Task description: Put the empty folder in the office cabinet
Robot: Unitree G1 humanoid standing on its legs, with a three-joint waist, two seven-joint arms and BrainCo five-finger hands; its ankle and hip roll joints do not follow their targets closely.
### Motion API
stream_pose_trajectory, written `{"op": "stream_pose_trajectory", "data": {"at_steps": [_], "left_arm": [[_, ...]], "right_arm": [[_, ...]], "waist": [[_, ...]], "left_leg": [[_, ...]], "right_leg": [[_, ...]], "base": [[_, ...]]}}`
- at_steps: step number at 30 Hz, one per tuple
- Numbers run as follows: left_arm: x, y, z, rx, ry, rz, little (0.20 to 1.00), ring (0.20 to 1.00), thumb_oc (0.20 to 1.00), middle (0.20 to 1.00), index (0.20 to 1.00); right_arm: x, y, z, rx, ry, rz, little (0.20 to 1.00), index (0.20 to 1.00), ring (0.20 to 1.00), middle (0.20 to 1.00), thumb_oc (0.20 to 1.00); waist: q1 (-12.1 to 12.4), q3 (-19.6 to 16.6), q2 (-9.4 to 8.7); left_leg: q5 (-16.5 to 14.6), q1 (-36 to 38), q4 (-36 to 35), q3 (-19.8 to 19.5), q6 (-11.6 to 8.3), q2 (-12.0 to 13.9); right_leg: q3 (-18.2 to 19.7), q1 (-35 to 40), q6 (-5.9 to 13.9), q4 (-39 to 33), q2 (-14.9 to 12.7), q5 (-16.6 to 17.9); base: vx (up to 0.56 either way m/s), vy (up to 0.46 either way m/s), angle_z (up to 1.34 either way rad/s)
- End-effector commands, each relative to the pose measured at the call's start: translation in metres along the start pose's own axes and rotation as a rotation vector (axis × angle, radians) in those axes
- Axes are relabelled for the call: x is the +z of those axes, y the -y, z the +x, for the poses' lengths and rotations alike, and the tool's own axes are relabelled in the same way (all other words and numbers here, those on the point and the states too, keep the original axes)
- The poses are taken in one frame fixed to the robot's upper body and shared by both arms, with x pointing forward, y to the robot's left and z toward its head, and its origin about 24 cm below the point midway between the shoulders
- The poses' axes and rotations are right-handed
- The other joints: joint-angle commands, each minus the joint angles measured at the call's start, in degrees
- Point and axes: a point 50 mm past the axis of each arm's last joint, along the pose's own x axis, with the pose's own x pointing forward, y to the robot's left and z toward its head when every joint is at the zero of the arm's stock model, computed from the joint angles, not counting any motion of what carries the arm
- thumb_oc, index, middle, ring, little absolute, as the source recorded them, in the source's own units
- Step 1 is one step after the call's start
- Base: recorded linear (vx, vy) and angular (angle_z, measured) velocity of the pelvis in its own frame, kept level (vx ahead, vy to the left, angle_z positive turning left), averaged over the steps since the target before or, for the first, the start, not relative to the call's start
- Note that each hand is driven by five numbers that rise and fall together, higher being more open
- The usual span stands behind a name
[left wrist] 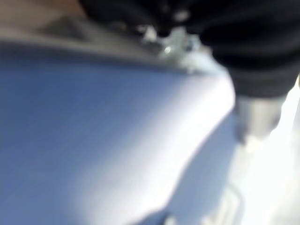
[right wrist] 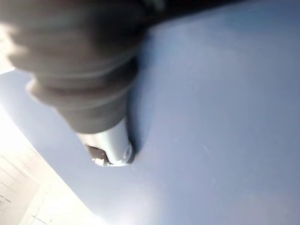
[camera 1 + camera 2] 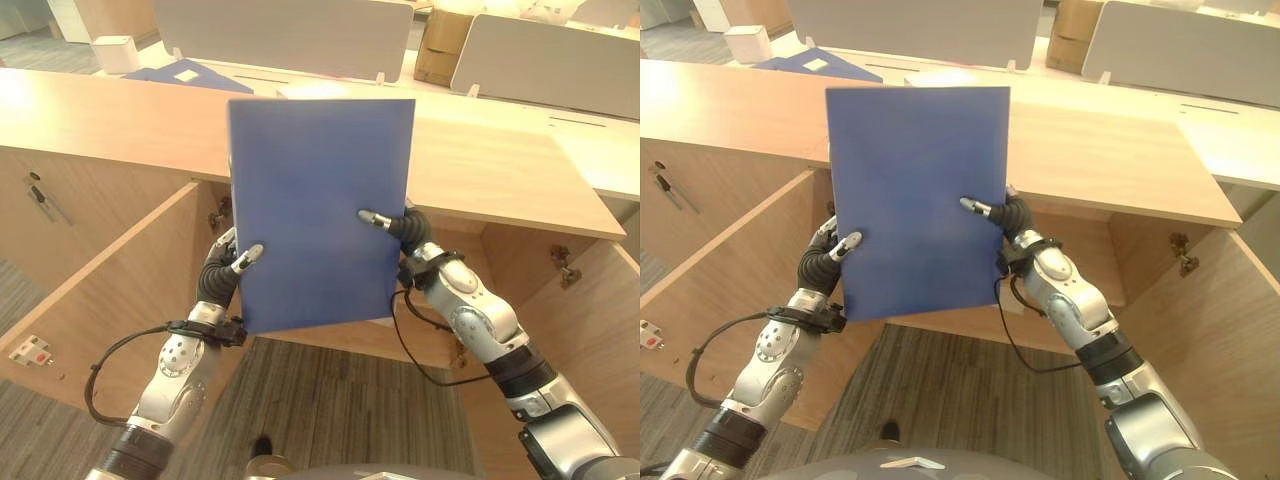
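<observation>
Left eye view: a blue folder (image 3: 318, 205) is held upright, nearly flat to the camera, in front of the open wooden cabinet (image 3: 120, 270). The left hand (image 3: 222, 268) pinches its left edge at about 8 o'clock, thumb lying on the cover. The right hand (image 3: 405, 226) pinches the 3 o'clock edge, thumb pressed on the cover. Another blue folder (image 3: 180, 73) lies on the table (image 3: 500, 165) at 11 o'clock.

Both arms reach up to the blue folder (image 3: 320, 200). The left hand (image 3: 222, 268) pinches its lower left edge. The right hand (image 3: 405, 228) pinches its right edge.
</observation>
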Motion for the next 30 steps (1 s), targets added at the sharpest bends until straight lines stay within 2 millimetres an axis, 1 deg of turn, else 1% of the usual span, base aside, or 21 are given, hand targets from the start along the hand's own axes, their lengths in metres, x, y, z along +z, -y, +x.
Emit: {"op": "stream_pose_trajectory", "data": {"at_steps": [1, 3, 6, 8, 9, 12, 13, 14, 15, 16, 19, 20, 22, 23, 25, 26, 27, 30], "left_arm": [[0.022, 0.007, 0.015, -0.064, 0.148, 0.028, 1.000, 1.000, 1.000, 1.000, 1.000], [0.017, 0.004, 0.010, -0.051, 0.124, -0.010, 1.000, 1.000, 1.000, 1.000, 1.000], [0.009, 0.000, 0.002, -0.017, 0.083, 0.016, 1.000, 1.000, 1.000, 1.000, 1.000], [0.003, -0.002, -0.005, 0.011, 0.056, 0.037, 1.000, 1.000, 1.000, 1.000, 1.000], [0.001, -0.003, -0.006, 0.019, 0.047, 0.033, 1.000, 1.000, 1.000, 1.000, 1.000], [-0.010, -0.008, -0.018, 0.071, 0.000, 0.002, 1.000, 1.000, 1.000, 1.000, 1.000], [-0.010, -0.008, -0.018, 0.071, 0.000, 0.002, 1.000, 1.000, 1.000, 1.000, 1.000], [-0.016, -0.012, -0.025, 0.100, -0.023, -0.017, 1.000, 1.000, 1.000, 1.000, 1.000], [-0.028, -0.016, -0.040, 0.138, -0.080, -0.027, 1.000, 1.000, 1.000, 1.000, 1.000], [-0.028, -0.016, -0.040, 0.138, -0.080, -0.027, 1.000, 1.000, 1.000, 1.000, 1.000], [-0.039, -0.021, -0.054, 0.181, -0.144, -0.030, 1.000, 1.000, 1.000, 1.000, 1.000], [-0.044, -0.024, -0.061, 0.205, -0.172, -0.043, 1.000, 1.000, 1.000, 1.000, 1.000], [-0.055, -0.030, -0.080, 0.253, -0.227, -0.044, 1.000, 1.000, 1.000, 1.000, 1.000], [-0.055, -0.030, -0.080, 0.253, -0.227, -0.044, 1.000, 1.000, 1.000, 1.000, 1.000], [-0.061, -0.032, -0.089, 0.280, -0.260, -0.045, 1.000, 1.000, 1.000, 1.000, 1.000], [-0.061, -0.032, -0.089, 0.280, -0.260, -0.045, 1.000, 1.000, 1.000, 1.000, 1.000], [-0.071, -0.035, -0.102, 0.314, -0.331, -0.035, 1.000, 1.000, 1.000, 1.000, 1.000], [-0.092, -0.036, -0.127, 0.396, -0.478, -0.087, 1.000, 1.000, 1.000, 1.000, 1.000]], "right_arm": [[0.032, 0.002, 0.003, 0.034, 0.164, -0.160, 0.200, 0.200, 0.200, 0.200, 0.200], [0.027, 0.004, -0.005, 0.025, 0.165, -0.219, 0.200, 0.200, 0.200, 0.200, 0.200], [0.017, 0.006, -0.018, 0.022, 0.155, -0.266, 0.200, 0.200, 0.200, 0.200, 0.200], [0.008, 0.007, -0.028, 0.016, 0.134, -0.273, 0.200, 0.200, 0.200, 0.200, 0.200], [0.005, 0.007, -0.030, 0.011, 0.126, -0.274, 0.200, 0.200, 0.200, 0.200, 0.200], [-0.017, 0.013, -0.045, -0.025, 0.058, -0.271, 0.200, 0.200, 0.200, 0.200, 0.200], [-0.017, 0.013, -0.045, -0.025, 0.058, -0.271, 0.200, 0.200, 0.200, 0.200, 0.200], [-0.030, 0.016, -0.053, -0.044, 0.016, -0.258, 0.200, 0.200, 0.200, 0.200, 0.200], [-0.052, 0.020, -0.066, -0.075, -0.057, -0.260, 0.200, 0.200, 0.200, 0.200, 0.200], [-0.052, 0.020, -0.066, -0.075, -0.057, -0.260, 0.200, 0.200, 0.200, 0.200, 0.200], [-0.067, 0.025, -0.078, -0.102, -0.126, -0.268, 0.200, 0.200, 0.200, 0.200, 0.200], [-0.075, 0.027, -0.083, -0.116, -0.162, -0.265, 0.200, 0.200, 0.200, 0.200, 0.200], [-0.092, 0.032, -0.098, -0.135, -0.221, -0.284, 0.200, 0.200, 0.200, 0.200, 0.200], [-0.092, 0.032, -0.098, -0.135, -0.221, -0.284, 0.200, 0.200, 0.200, 0.200, 0.200], [-0.099, 0.035, -0.105, -0.144, -0.254, -0.286, 0.200, 0.200, 0.200, 0.200, 0.200], [-0.099, 0.035, -0.105, -0.144, -0.254, -0.286, 0.200, 0.200, 0.200, 0.200, 0.200], [-0.111, 0.038, -0.114, -0.167, -0.313, -0.283, 0.200, 0.200, 0.200, 0.200, 0.200], [-0.133, 0.043, -0.128, -0.222, -0.418, -0.252, 0.200, 0.200, 0.200, 0.200, 0.200]], "waist": [[0.34, -0.30, 1.25], [0.27, 0.09, 1.26], [-0.14, 0.40, 1.28], [-0.47, 0.61, 1.30], [-0.52, 0.64, 1.30], [-0.75, 0.98, 1.35], [-0.75, 0.98, 1.35], [-0.81, 1.17, 1.36], [-1.01, 1.64, 1.31], [-1.01, 1.64, 1.31], [-1.21, 2.12, 1.28], [-1.25, 2.42, 1.26], [-1.27, 3.10, 1.23], [-1.27, 3.10, 1.23], [-1.24, 3.40, 1.20], [-1.24, 3.40, 1.20], [-1.09, 3.71, 1.18], [-0.74, 4.07, 1.38]], "left_leg": [[-8.30, 3.92, 0.11, 1.63, 2.23, -0.43], [-8.22, 3.83, 0.11, 1.68, 2.25, -0.37], [-8.25, 3.86, 0.11, 1.91, 2.35, -0.40], [-8.22, 3.80, 0.11, 2.14, 2.38, -0.38], [-8.22, 3.79, 0.11, 2.18, 2.39, -0.38], [-8.36, 3.79, 0.11, 2.36, 2.55, -0.39], [-8.36, 3.79, 0.11, 2.36, 2.55, -0.39], [-8.37, 3.81, 0.11, 2.42, 2.60, -0.37], [-8.38, 3.77, 0.11, 2.45, 2.65, -0.30], [-8.38, 3.77, 0.11, 2.45, 2.65, -0.30], [-8.34, 3.67, 0.11, 2.49, 2.66, -0.31], [-8.32, 3.61, 0.11, 2.51, 2.67, -0.32], [-8.38, 3.34, 0.11, 2.40, 2.74, -0.43], [-8.38, 3.34, 0.11, 2.40, 2.74, -0.43], [-8.39, 3.22, 0.11, 2.30, 2.77, -0.50], [-8.39, 3.22, 0.11, 2.30, 2.77, -0.50], [-8.38, 3.13, 0.11, 2.05, 2.75, -0.61], [-8.38, 3.00, 0.11, 1.65, 2.90, -0.80]], "right_leg": [[2.61, 1.27, 2.08, -0.09, -4.52, -4.02], [2.52, 1.20, 2.11, -0.09, -4.57, -3.95], [2.67, 1.11, 2.22, -0.09, -4.58, -3.88], [2.77, 0.96, 2.29, -0.09, -4.63, -3.80], [2.79, 0.94, 2.29, -0.09, -4.64, -3.80], [2.89, 0.85, 2.39, -0.09, -4.73, -3.83], [2.89, 0.85, 2.39, -0.09, -4.73, -3.83], [2.92, 0.83, 2.39, -0.09, -4.75, -3.83], [2.86, 0.73, 2.45, -0.09, -4.75, -3.81], [2.86, 0.73, 2.45, -0.09, -4.75, -3.81], [2.83, 0.60, 2.50, -0.09, -4.75, -3.76], [2.73, 0.57, 2.53, -0.09, -4.77, -3.73], [2.56, 0.34, 2.61, -0.09, -4.81, -3.72], [2.56, 0.34, 2.61, -0.09, -4.81, -3.72], [2.44, 0.29, 2.64, -0.09, -4.83, -3.70], [2.44, 0.29, 2.64, -0.09, -4.83, -3.70], [2.25, 0.28, 2.67, -0.09, -4.82, -3.67], [1.81, 0.41, 2.77, -0.09, -4.87, -3.72]], "base": [[-0.03, -0.025, 0.01], [-0.02, -0.013, 0.00], [0.00, 0.000, 0.00], [0.00, 0.000, 0.00], [0.00, 0.000, 0.00], [-0.01, -0.008, -0.04], [-0.01, -0.012, -0.05], [0.00, 0.000, 0.00], [0.00, 0.000, 0.00], [0.00, 0.000, 0.00], [0.00, 0.000, 0.00], [0.00, 0.000, 0.00], [-0.03, -0.013, 0.00], [0.00, 0.000, 0.00], [0.00, 0.000, 0.00], [0.00, 0.000, 0.00], [0.00, 0.000, 0.00], [0.01, 0.001, 0.01]]}}
